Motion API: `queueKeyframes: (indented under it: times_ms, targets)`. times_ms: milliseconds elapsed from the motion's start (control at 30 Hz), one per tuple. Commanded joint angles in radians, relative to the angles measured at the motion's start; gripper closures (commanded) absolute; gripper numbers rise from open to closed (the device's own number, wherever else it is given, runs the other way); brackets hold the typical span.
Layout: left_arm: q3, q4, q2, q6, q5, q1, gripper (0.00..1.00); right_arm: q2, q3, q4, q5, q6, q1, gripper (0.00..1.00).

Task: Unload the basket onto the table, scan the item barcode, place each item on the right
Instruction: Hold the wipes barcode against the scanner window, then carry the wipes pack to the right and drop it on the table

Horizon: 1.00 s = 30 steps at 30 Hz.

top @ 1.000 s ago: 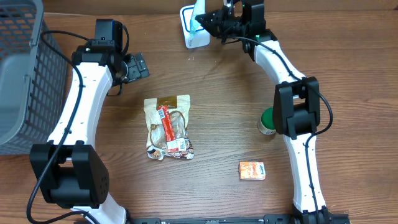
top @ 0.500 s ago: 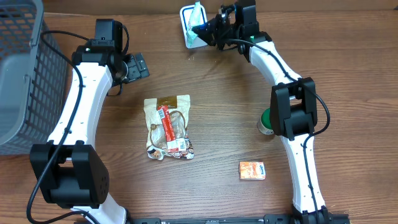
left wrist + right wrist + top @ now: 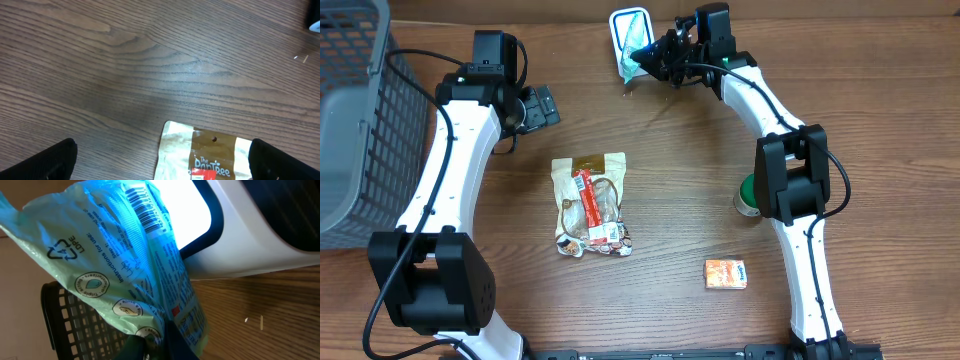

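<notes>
The green plastic packet (image 3: 130,265) sits at the top centre of the overhead view, in front of the lit window of the white scanner (image 3: 616,18). The right tool (image 3: 653,62) is clamped on its lower edge. At upper left, the left tool (image 3: 542,104) stands wide open over the worktop (image 3: 690,170), above a snack pouch (image 3: 590,205).

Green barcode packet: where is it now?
Overhead, the green packet is at the far edge of the table, near the middle, pinched by the right gripper in front of the white scanner.
</notes>
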Motion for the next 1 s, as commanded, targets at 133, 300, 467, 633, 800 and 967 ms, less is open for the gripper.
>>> queueKeyframes:
  times_ms: [133,300,467,633,800,967]
  targets:
    - [0.022,0.002,-0.017,-0.007,0.008,-0.003,0.0,-0.097,0.011,-0.053,0.035,-0.195,0.012,0.96]
    - [0.022,0.002,-0.017,-0.006,0.008,-0.003,0.0,-0.26,0.011,-0.162,0.079,-0.305,0.017,0.96]
    - [0.022,0.002,-0.017,-0.007,0.008,-0.003,0.0,-0.406,0.011,-0.333,0.045,-0.46,0.005,0.96]
    - [0.022,0.002,-0.017,-0.007,0.008,-0.003,0.0,-0.473,0.01,-0.679,0.165,-0.695,-0.022,0.96]
    - [0.022,0.002,-0.017,-0.007,0.008,-0.003,0.0,-0.467,-0.012,-1.08,0.655,-0.79,-0.049,0.96]
    - [0.022,0.002,-0.017,-0.007,0.008,-0.003,0.0,-0.467,-0.085,-1.239,0.98,-0.777,-0.064,0.96]
